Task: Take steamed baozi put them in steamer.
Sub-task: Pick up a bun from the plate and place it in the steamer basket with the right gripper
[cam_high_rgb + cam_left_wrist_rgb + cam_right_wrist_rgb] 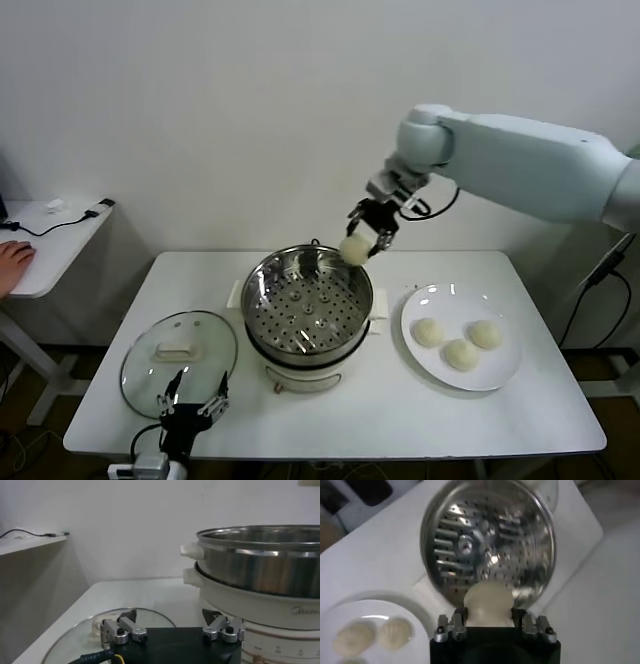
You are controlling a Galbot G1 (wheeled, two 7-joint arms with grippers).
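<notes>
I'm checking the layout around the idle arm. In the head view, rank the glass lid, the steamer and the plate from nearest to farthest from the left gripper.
From the open left gripper at the table's front left edge:
1. Glass lid, right beside it at front left.
2. Steamer, mid-table, to its right.
3. Plate, far right side, holding three baozi.

White table [400, 420] w/ steamer [308, 300], glass lid [180, 350], plate [500, 375]

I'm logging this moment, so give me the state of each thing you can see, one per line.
Steamer: open, tray empty.
Glass lid: off, flat on table.
Held baozi: gripped, above steamer's rim.
Plate: holds three baozi.
Right gripper: shut on held baozi.
Left gripper: open, idle over lid.
</notes>
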